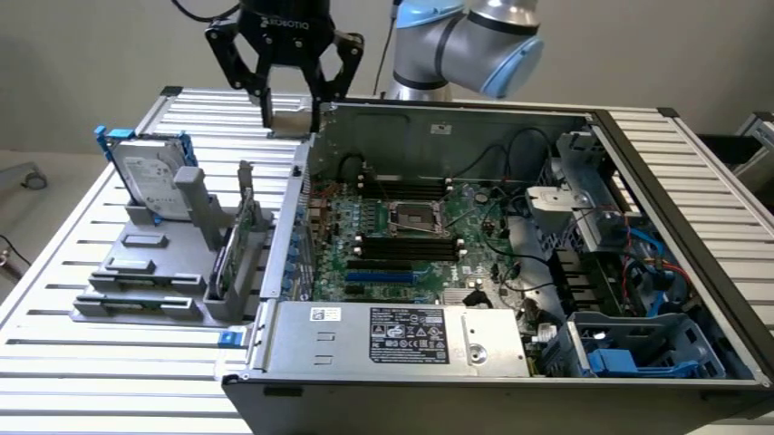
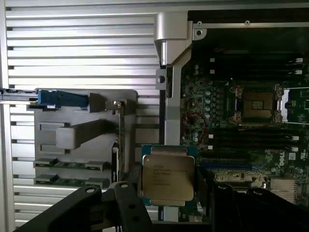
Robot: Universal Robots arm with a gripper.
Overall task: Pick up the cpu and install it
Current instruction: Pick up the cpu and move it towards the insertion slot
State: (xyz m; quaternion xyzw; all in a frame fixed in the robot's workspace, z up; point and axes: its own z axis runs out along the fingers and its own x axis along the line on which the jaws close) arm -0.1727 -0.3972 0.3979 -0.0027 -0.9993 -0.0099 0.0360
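The cpu (image 2: 168,176), a small square chip with a silvery metal top and printed text, sits between the black fingers (image 2: 126,200) of my gripper (image 2: 169,188), which is shut on it. In the exterior view the gripper (image 1: 292,123) hangs high over the slatted table, just outside the open computer case's far corner on the exterior view's left, with the cpu (image 1: 290,119) a pale square between the fingertips. The metal-framed socket (image 1: 414,216) lies open in the middle of the motherboard, away from the gripper; it also appears as the socket (image 2: 256,104) in the wrist view.
The open case (image 1: 677,181) lies on a slatted aluminium table (image 1: 72,362). On the exterior view's left, a grey fixture (image 1: 151,272) holds a hard drive (image 1: 151,172) with a blue bracket, an upright card and memory sticks. Cables, a power supply (image 1: 400,335) and drive bays crowd the case.
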